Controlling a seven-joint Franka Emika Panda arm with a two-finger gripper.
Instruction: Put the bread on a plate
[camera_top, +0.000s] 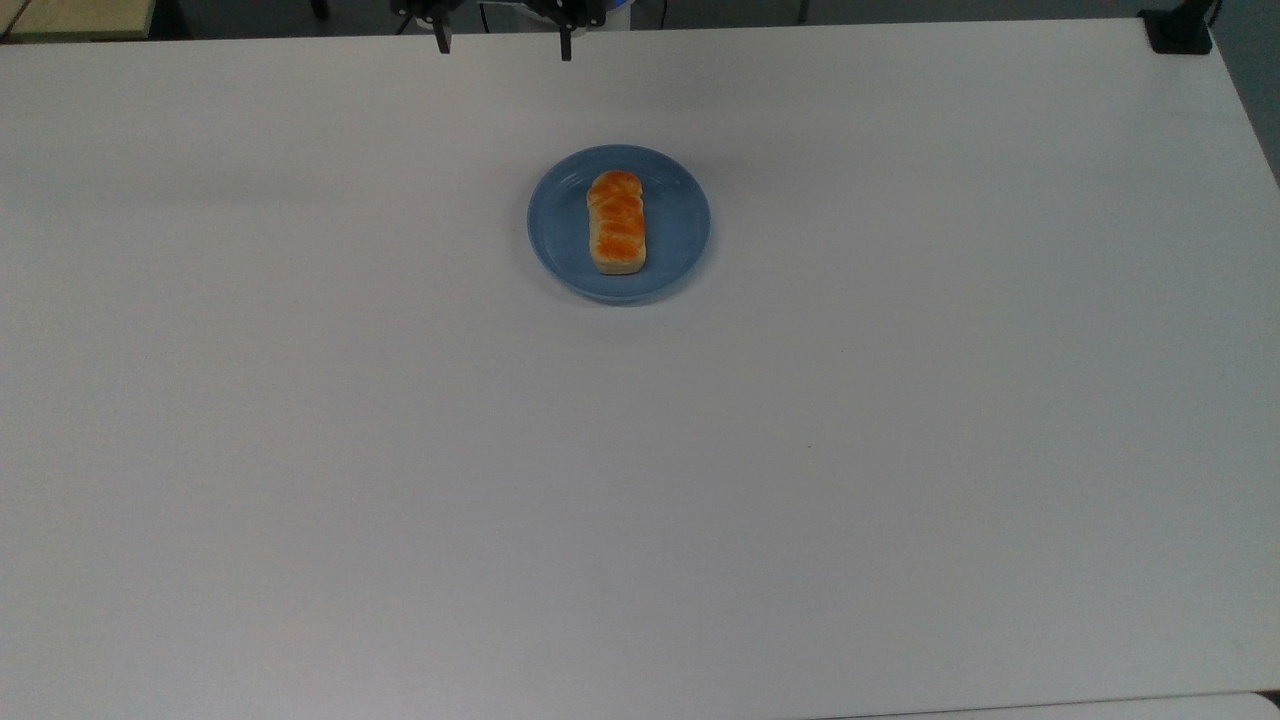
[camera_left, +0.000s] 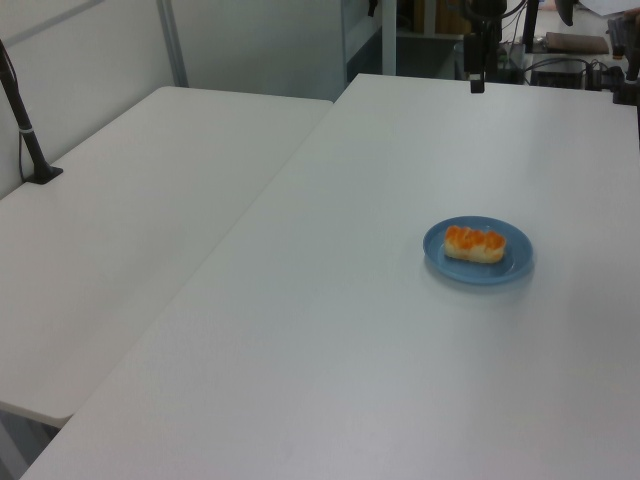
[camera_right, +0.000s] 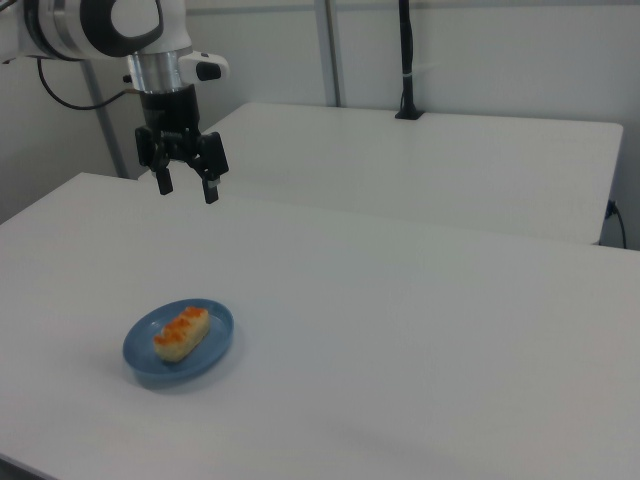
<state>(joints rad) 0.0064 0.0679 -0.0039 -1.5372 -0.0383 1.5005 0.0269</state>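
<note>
i see the bread (camera_top: 617, 221) lying on the plate (camera_top: 680, 228), no writing on either; my gripper (camera_right: 186, 184) hangs spread and empty, well apart above the table (camera_top: 640, 450).

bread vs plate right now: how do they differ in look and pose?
The bread is an oblong loaf with an orange-brown top and cream sides; the plate is round, shallow and blue. The bread is shorter than the plate is wide. The bread lies on the plate, while the plate sits on the white table. Both are clear of the tool, which is open above the table.
</note>
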